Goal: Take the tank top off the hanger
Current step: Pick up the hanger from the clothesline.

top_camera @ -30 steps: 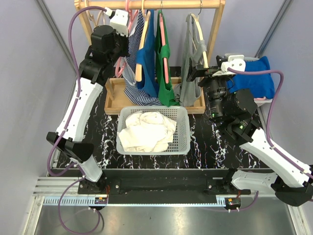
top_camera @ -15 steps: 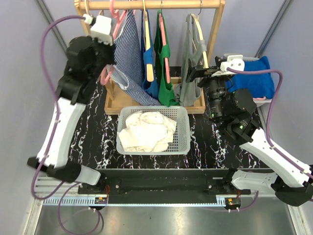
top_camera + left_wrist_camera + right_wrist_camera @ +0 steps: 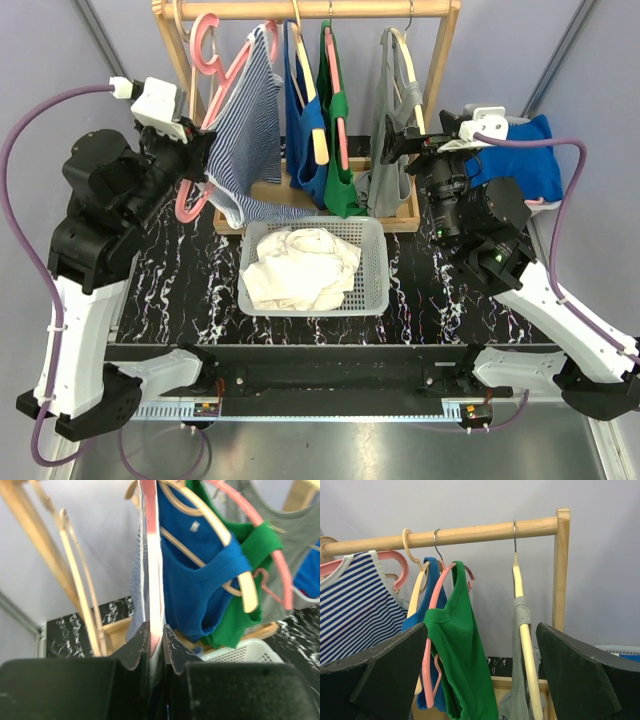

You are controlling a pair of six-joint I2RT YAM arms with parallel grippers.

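My left fingers [image 3: 197, 152] are pinched narrow on the pink hanger [image 3: 205, 60], which sits out to the left of the rail [image 3: 330, 9] with the striped top [image 3: 245, 120] draped on it. The hook looks clear of the rail, though I can't be sure. The wrist view suggests I'm clamping striped fabric against the hanger, so the top may refuse to slide off, or the thin hanger may twist in such a slim hold. The hem trails right toward the blue top [image 3: 300, 120] and the wooden tray [image 3: 232, 205], and I judge that it could snag there if I swing. My right fingers [image 3: 415, 140] stand wide and empty, close to the grey top [image 3: 385, 150] and well apart from the striped one. The green top [image 3: 338, 160] and the blue one hang between, so reaching across risks catching the wrong garment. The basket [image 3: 372, 262] of white cloth [image 3: 300, 268] sits below on the tabletop [image 3: 190, 290].
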